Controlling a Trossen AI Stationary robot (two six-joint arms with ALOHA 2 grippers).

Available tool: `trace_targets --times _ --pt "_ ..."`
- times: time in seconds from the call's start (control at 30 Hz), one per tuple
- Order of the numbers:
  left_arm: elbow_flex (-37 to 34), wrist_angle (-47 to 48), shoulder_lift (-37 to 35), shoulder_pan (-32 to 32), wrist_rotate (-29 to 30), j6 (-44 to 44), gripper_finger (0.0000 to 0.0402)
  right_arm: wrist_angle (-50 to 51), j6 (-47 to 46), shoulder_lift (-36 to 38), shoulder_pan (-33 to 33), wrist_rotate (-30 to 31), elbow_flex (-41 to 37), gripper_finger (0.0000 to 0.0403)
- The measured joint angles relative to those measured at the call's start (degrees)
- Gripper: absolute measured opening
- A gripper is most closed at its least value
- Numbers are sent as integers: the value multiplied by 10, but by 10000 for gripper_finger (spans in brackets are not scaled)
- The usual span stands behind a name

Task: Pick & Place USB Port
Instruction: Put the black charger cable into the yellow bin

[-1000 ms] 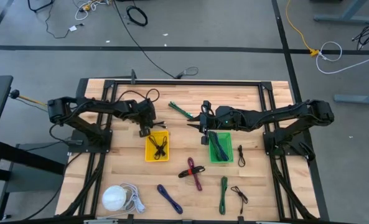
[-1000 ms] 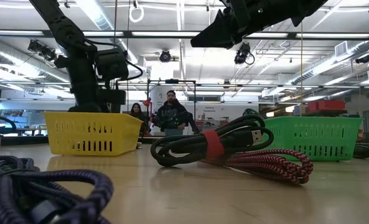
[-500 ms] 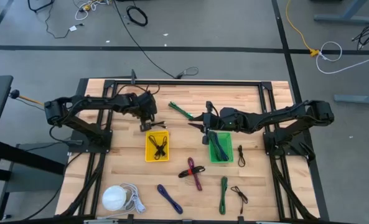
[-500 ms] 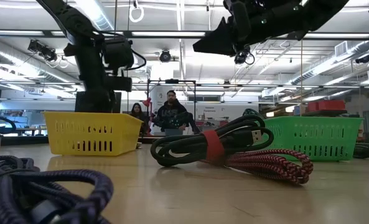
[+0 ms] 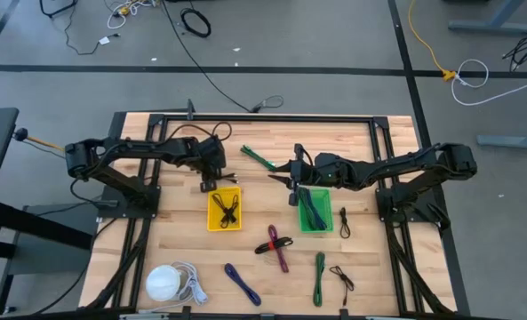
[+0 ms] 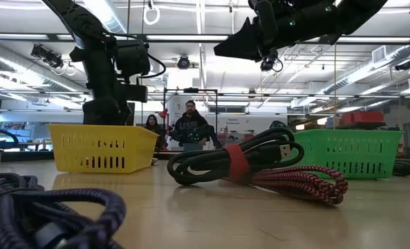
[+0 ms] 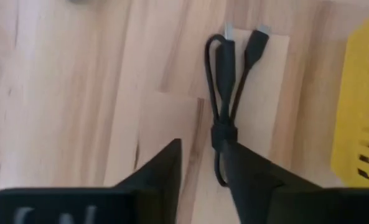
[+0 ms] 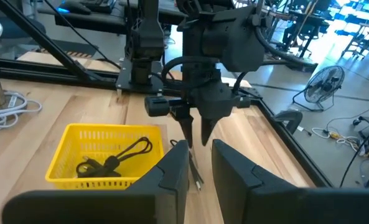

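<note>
A short black USB cable (image 7: 224,93), tied into a bundle, lies flat on the wood just beyond the yellow basket's (image 5: 225,222) far right corner. My left gripper (image 7: 203,146) hangs above it, fingers pointing down and open. In the right wrist view the left gripper (image 8: 196,134) shows clear of the table. Another black cable (image 5: 227,210) lies inside the yellow basket. My right gripper (image 5: 291,182) hovers open at the far left corner of the green basket (image 5: 327,222), with nothing between its fingers (image 8: 172,171).
Dark cables (image 5: 314,207) fill the green basket. Loose cables lie around: green (image 5: 259,158) at the far middle, red and black (image 5: 276,244), blue (image 5: 243,283), green (image 5: 319,276) and black (image 5: 341,277) near the front. A white round object with a cord (image 5: 165,283) sits front left.
My left gripper has risen a little and shifted slightly toward the table's far edge, staying over the spot beside the yellow basket. My right gripper has barely moved.
</note>
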State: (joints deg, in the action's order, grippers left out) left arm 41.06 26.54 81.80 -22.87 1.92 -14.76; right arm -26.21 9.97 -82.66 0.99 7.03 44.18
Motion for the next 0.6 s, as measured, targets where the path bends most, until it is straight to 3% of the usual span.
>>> trace_targets --times 0.27,0.6 --pt "0 -17 6 0 9 2 209 -1 -3 0 0 0 0 73" --pt "0 -39 51 10 -4 1 211 -4 -3 0 0 -1 0 73"
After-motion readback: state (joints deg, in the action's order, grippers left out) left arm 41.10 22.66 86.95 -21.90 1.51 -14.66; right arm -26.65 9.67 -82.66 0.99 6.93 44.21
